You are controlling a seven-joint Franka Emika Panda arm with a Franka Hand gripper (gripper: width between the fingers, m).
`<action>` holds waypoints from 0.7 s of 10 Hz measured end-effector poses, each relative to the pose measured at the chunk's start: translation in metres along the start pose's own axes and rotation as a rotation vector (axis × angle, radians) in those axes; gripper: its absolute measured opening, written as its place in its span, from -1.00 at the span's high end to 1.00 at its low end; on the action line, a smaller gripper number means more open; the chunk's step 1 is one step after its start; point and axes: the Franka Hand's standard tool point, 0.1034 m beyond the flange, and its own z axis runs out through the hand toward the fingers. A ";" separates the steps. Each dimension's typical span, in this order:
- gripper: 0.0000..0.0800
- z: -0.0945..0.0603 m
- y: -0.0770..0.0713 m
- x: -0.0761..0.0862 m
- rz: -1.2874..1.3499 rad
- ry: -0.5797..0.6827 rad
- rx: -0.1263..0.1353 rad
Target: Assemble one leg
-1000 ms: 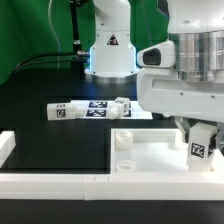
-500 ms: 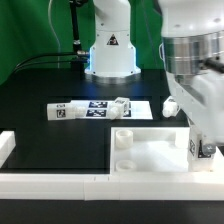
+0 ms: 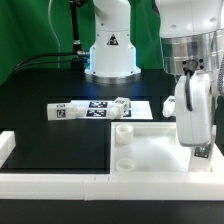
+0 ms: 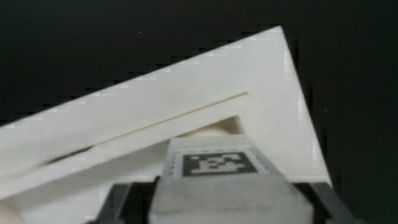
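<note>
My gripper [image 3: 199, 147] is shut on a leg [image 3: 201, 153], a small white block, and holds it upright in the socket at the front right corner of the large white panel [image 3: 150, 152]. In the wrist view the leg [image 4: 217, 170] shows its black-and-white tag and sits between my dark fingers [image 4: 132, 202], with my gripper [image 4: 222, 207] over a corner of the panel [image 4: 196, 100]. Two more legs [image 3: 60, 111] [image 3: 118, 104] lie on the marker board [image 3: 98, 111] further back.
The panel has round sockets [image 3: 122, 138] at its corners. A white rail [image 3: 12, 148] borders the black table at the exterior view's left and front. The arm's base [image 3: 110, 52] stands at the back.
My wrist has turned, so the gripper now stands narrow and edge-on. It has stayed in place over the panel, with the leg still held.
</note>
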 end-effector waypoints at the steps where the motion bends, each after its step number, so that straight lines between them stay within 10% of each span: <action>1: 0.28 0.000 0.000 0.000 -0.009 0.002 0.001; 2: 0.28 0.001 0.000 0.001 -0.009 0.002 0.000; 4: -0.47 -0.008 0.002 -0.005 -0.036 -0.006 0.006; 7: -0.62 -0.038 0.001 -0.011 -0.053 -0.036 0.030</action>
